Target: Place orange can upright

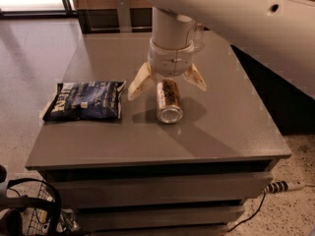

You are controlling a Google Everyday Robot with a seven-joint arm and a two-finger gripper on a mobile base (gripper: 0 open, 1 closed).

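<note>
Where the left part of the grey table (221, 127) was taken up, a dark blue snack bag (86, 100) was seen lying flat, well apart from the work and not in the way of it. Just to its right, the pale left finger (139, 81) of the gripper (167, 90) was angled down and outward, its tip close to the bag's near corner but not touching it.

Near the middle of the table lay the orange can (170, 104). It was on its side, with its silver end turned toward the camera and its far end tucked under the wrist. The task was therefore judged not yet done, since the can had to be stood on its base.

The gripper was held directly over the can's far half, with the fingers spread wide on either side of the body and nothing grasped. This straddling pose was judged to have been chosen so that the can could be clamped across its width once the jaws were brought down and closed. No contact between fingers and can could be made out. The right finger (196, 77) was splayed to match.

Further right, bare tabletop was left, where the can could be set upright.
</note>
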